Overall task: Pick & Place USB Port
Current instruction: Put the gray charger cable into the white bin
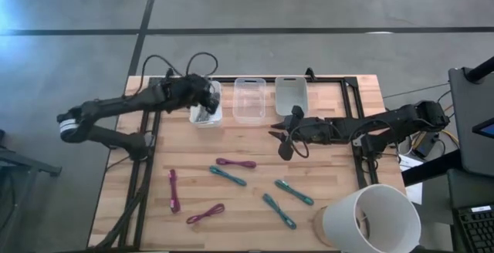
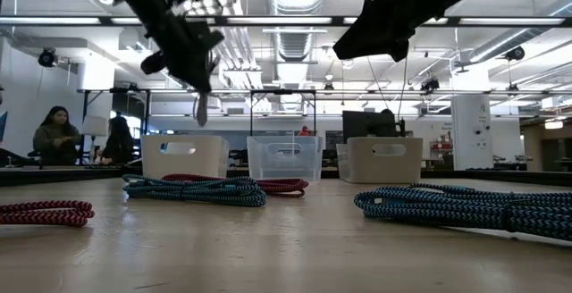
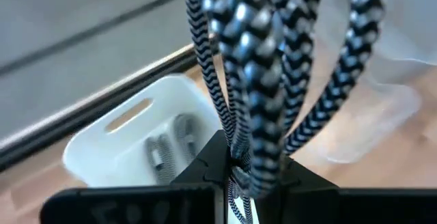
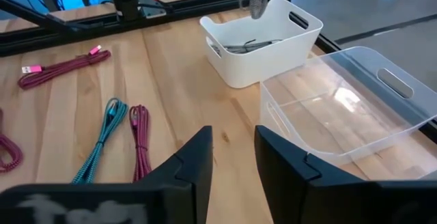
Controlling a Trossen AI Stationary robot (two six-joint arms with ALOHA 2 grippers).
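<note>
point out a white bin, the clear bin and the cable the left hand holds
white bin (image 4: 270, 43), right wrist view, side wall
clear bin (image 1: 249, 99), high view, floor
black-and-white cable (image 3: 252, 80), left wrist view, bundled loops

Braided cloth cables (image 1: 228, 175), pretty matte; pale wood surface (image 1: 247, 207) with visible grain; one glossy clear plastic bin (image 1: 249, 99), two matte white bins (image 4: 263, 39).

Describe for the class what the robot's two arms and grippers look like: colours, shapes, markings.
Both arms are dark and jointed. The left arm has a pale band near its base, and black cables loop behind it. The right gripper has two flat, angular black fingers. The left gripper is black too.
</note>
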